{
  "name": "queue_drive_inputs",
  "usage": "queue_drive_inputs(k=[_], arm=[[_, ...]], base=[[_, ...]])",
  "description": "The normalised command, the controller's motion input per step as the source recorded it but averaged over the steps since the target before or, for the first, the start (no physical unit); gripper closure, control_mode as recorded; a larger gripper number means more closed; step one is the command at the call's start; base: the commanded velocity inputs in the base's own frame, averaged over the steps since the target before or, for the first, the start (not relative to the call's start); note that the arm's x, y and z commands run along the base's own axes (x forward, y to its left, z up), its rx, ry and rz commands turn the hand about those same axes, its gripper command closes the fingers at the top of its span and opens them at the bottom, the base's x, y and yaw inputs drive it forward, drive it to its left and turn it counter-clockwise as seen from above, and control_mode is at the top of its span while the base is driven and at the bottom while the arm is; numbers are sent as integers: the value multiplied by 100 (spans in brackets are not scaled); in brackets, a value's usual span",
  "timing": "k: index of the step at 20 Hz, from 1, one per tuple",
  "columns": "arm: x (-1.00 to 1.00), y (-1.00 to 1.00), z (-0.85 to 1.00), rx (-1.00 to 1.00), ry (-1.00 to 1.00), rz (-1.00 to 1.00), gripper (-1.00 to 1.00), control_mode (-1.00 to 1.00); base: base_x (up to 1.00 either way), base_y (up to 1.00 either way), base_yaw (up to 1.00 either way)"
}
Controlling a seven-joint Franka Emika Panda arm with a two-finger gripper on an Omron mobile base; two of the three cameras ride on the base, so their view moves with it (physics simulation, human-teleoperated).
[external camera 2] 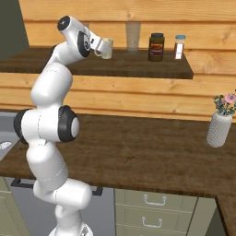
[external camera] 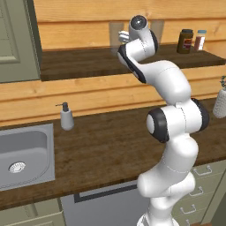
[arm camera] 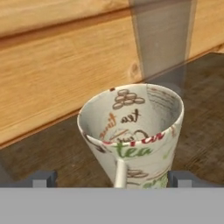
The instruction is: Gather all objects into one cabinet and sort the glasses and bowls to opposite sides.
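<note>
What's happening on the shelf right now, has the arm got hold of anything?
Not yet. The arm has reached up to the wooden wall shelf, and its claw is open, one finger on either side of a printed mug standing upright there. A tall clear glass stands just behind the mug against the wall, with two jars further along the shelf.

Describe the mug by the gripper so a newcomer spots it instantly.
Look along the dark wooden wall shelf, left of the tall translucent grey glass. There stands the beige handled mug, printed with "tea" lettering and coffee beans; its neighbour is plain.
</note>
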Motion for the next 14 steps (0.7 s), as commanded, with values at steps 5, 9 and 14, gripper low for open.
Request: queue_drive_inputs(k=[5,9,14], arm=[[23,0,-1,0,1,0,-100,-100],[19,0,-6,0,0,0,-100,-100],[8,0,-1,0,0,0,-100,-100]], base=[[0,0,0],[0,0,0],[0,0,0]])
